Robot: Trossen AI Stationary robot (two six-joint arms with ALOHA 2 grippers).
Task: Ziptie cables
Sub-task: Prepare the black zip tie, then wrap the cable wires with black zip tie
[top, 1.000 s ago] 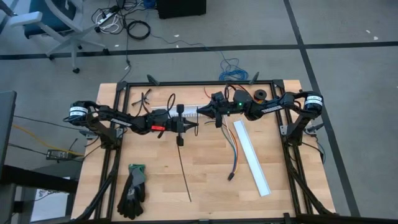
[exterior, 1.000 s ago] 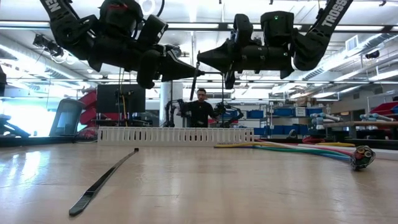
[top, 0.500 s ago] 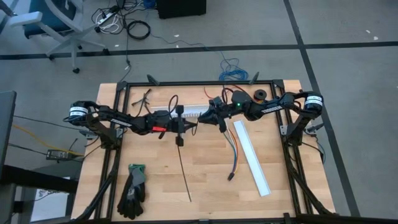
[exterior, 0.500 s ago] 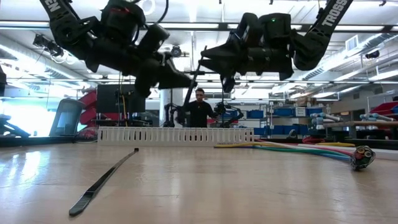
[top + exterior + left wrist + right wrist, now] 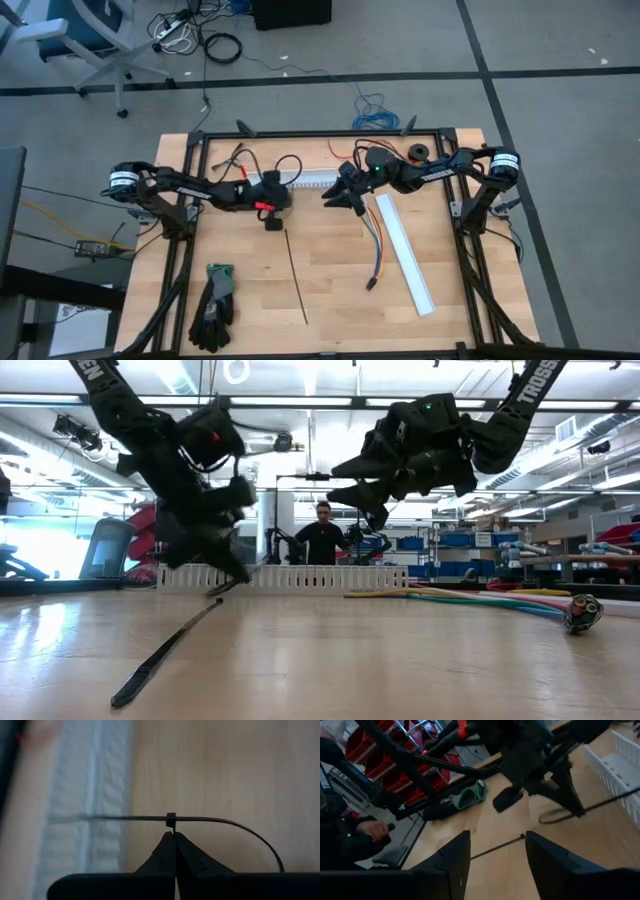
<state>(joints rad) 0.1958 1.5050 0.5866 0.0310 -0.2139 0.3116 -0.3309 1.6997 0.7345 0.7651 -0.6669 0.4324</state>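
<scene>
The cables (image 5: 375, 240), a bundle of coloured wires ending in a dark connector (image 5: 583, 612), lie on the table right of centre with no gripper on them. My left gripper (image 5: 273, 222) slants down close to the table (image 5: 235, 575). It is shut on a thin black zip tie (image 5: 210, 819). A second zip tie (image 5: 296, 278) lies flat on the wood, its far end just beside that gripper. My right gripper (image 5: 333, 200) hovers open above the table (image 5: 340, 480), left of the cables, with nothing between its fingers (image 5: 492, 855). My left gripper pinches the zip tie at a small dark block on its strap (image 5: 171, 821), only at the fingers' free ends. The fingers slant down from the table's left and lie across the strap. The strap runs out to both sides, and one end curves away (image 5: 260, 840).
A white slotted channel piece (image 5: 310, 180) lies at the far middle, and a long white one (image 5: 405, 252) right of the cables. Gloves (image 5: 213, 305) sit at the near left. Loose wires and a dark spool (image 5: 416, 153) are at the far edge. A person stands in the room beyond (image 5: 322, 535).
My right gripper has opened and let go of the zip tie that stood between the two grippers. My left gripper, still shut on that tie, has tipped steeply downward, sunk toward the table and drawn back toward the table's left.
</scene>
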